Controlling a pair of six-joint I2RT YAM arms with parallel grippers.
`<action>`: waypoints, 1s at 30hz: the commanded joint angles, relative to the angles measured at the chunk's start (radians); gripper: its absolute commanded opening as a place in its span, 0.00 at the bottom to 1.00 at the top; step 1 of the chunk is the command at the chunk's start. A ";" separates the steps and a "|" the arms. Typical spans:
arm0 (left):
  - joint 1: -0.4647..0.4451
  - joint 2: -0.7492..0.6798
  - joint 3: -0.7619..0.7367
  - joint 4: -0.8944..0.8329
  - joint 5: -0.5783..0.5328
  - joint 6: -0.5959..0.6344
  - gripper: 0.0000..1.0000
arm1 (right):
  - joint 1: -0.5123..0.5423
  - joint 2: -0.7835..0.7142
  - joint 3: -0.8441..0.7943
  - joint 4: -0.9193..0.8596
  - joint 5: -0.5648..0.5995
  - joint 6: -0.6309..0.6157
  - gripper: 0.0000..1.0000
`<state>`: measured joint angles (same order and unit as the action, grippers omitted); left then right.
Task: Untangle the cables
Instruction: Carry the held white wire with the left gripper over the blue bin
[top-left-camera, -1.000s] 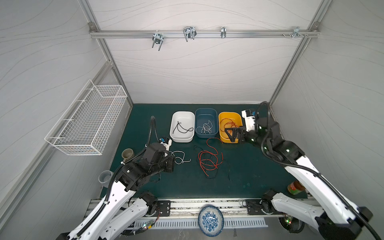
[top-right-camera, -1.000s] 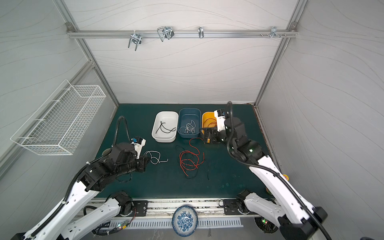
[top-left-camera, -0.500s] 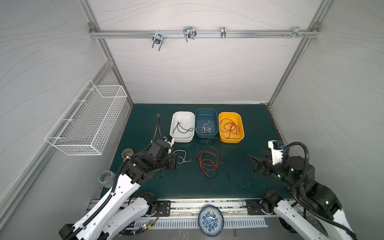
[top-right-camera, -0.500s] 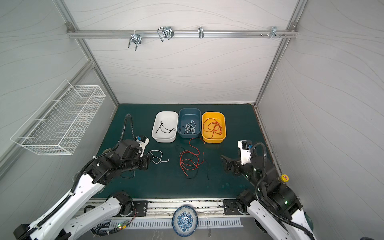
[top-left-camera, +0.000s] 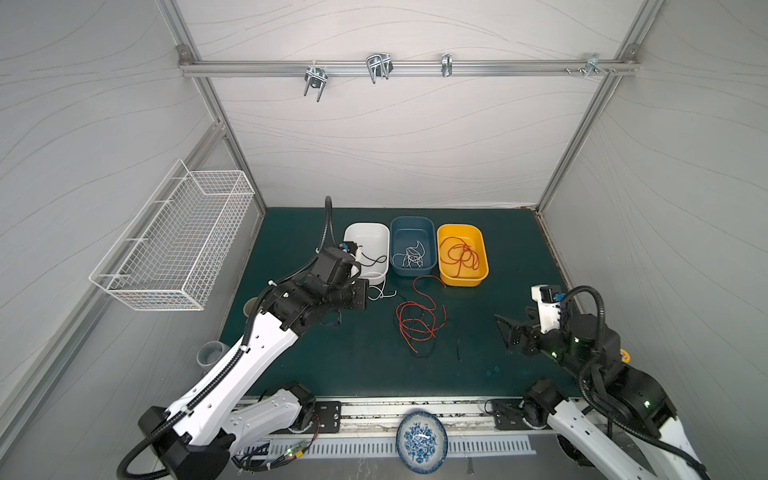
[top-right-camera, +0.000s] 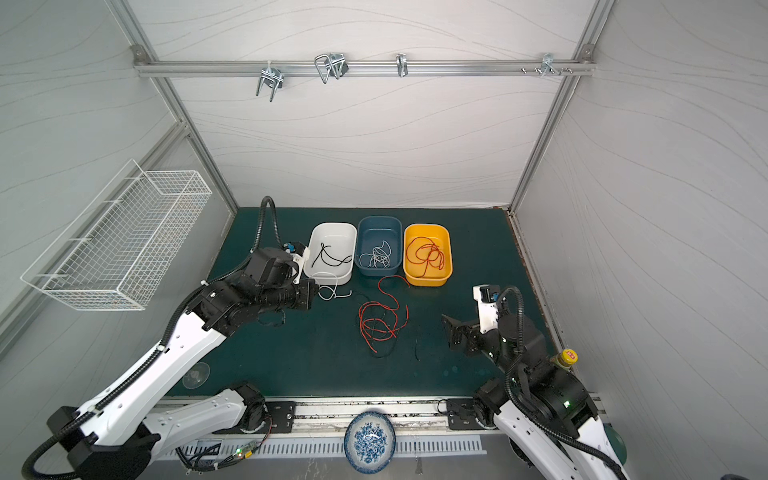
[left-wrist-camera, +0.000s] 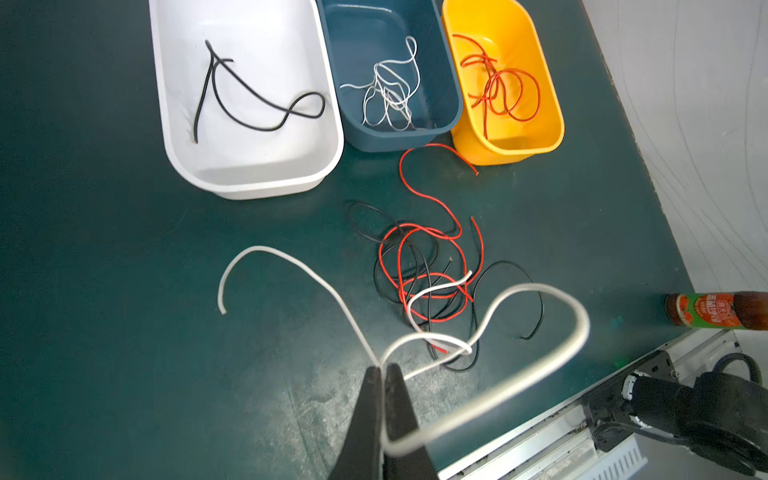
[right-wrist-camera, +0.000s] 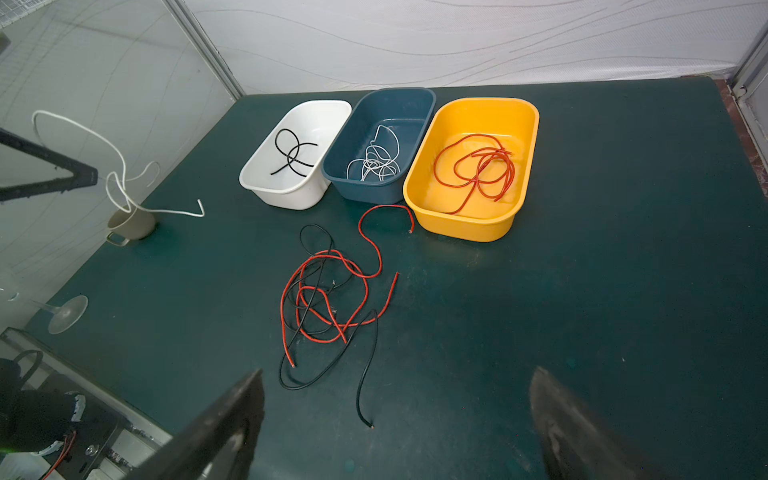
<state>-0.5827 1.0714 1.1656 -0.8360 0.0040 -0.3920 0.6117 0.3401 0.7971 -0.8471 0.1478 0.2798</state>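
Three trays are being seen in a row at the back of the bench (top-left-camera: 511, 266): left tray (top-left-camera: 368, 239), middle tray (top-left-camera: 413, 232), right tray (top-left-camera: 461, 227) (some cables (top-right-camera: 376, 258) lying in each). A tangle of cables (top-left-camera: 417, 320) is being seen on the bench before the middle tray. A single cable (left-wrist-camera: 255, 248) is being held by the left gripper (left-wrist-camera: 382, 369), left of the tangle.

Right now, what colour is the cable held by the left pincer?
White. The cable shows best in the left wrist view, clamped in the left pincer.
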 joint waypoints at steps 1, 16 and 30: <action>-0.007 0.072 0.097 0.074 0.001 0.014 0.00 | 0.006 0.002 -0.001 0.002 -0.008 -0.019 0.99; -0.018 0.549 0.470 0.152 0.058 0.053 0.00 | 0.006 -0.014 -0.004 0.007 -0.016 -0.026 0.99; 0.029 0.981 0.768 0.285 0.279 -0.073 0.00 | 0.006 -0.021 -0.007 0.011 -0.031 -0.032 0.99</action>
<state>-0.5777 2.0224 1.8832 -0.6380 0.1974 -0.4057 0.6117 0.3325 0.7971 -0.8463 0.1257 0.2634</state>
